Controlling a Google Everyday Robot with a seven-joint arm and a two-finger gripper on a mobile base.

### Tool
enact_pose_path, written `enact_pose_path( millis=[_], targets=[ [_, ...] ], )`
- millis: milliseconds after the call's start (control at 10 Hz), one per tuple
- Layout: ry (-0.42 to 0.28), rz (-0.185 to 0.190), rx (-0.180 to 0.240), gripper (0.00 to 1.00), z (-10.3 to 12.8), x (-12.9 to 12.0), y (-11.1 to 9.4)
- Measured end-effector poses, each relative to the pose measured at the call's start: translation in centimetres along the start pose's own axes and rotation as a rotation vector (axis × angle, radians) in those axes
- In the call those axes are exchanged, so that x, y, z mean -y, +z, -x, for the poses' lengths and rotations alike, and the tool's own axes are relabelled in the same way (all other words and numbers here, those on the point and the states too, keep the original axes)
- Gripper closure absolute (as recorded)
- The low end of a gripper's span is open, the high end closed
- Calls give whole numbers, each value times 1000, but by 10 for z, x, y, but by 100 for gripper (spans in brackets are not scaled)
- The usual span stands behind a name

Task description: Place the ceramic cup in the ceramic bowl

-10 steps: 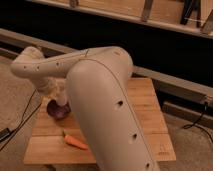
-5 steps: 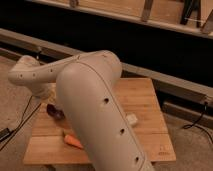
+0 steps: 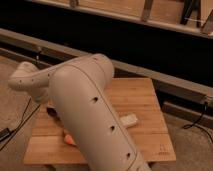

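Note:
My arm (image 3: 85, 110) fills the middle of the camera view and blocks most of the wooden table (image 3: 140, 100). Its wrist end (image 3: 27, 80) reaches over the table's left side. The gripper lies behind the arm there and does not show. Only a dark sliver (image 3: 51, 110) shows at the arm's left edge, where the maroon ceramic bowl stands. The ceramic cup is hidden.
An orange carrot-like piece (image 3: 68, 139) pokes out from behind the arm near the table's front left. A small white block (image 3: 129, 120) lies at mid-table, right of the arm. A long dark rail and ledge (image 3: 165, 80) run behind the table. A cable (image 3: 15, 127) lies on the floor at left.
The arm has swung further across the view, covering the bowl that showed at the table's left a second ago. Only a sliver of it remains visible.

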Motion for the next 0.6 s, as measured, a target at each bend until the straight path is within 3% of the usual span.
enact_pose_path(
  millis=[300,400,500,600],
  targets=[
    [8,16,-20,56,0,-1,9],
    [10,19,-23,49,0,-1,9],
    [9,20,-25,36,0,-1,9],
    [9,20,-26,29,0,0,9]
  ],
)
